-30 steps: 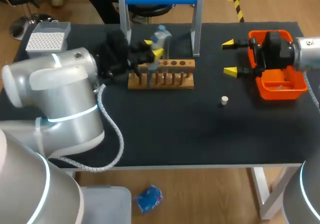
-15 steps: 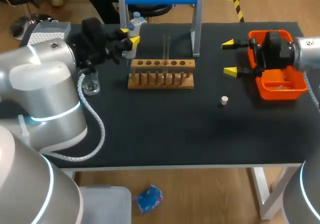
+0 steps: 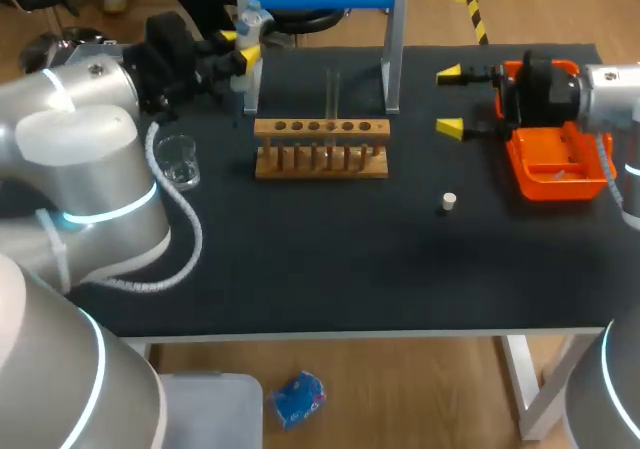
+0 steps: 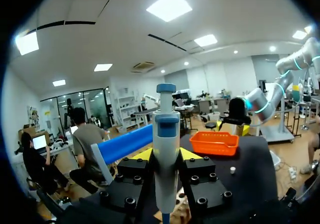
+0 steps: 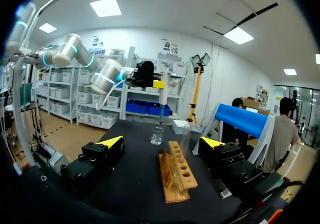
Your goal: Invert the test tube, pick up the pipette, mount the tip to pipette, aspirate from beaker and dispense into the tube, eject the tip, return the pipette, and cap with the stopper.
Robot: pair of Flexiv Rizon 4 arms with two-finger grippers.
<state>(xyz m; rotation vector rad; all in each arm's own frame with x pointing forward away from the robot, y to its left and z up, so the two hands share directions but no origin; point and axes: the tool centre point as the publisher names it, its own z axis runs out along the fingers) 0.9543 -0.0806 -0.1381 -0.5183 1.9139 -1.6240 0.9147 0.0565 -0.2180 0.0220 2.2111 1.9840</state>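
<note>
Gripping the pipette [image 4: 166, 149] at its mid-body, your left pincer [image 3: 240, 47] presses a finger on each side and holds it upright, plunger above the fingers. Expect light, stiff, smooth plastic that may twist or slip, so grasp the barrel, never the plunger. Beside that pincer, toward your right arm, the thin glass test tube [image 3: 333, 94] stands in the rack [image 3: 320, 149], likely fragile. Your right pincer [image 3: 450, 99] hangs open next to the orange bin [image 3: 560, 174].

Overhead rear view — wrist views opposed
</note>
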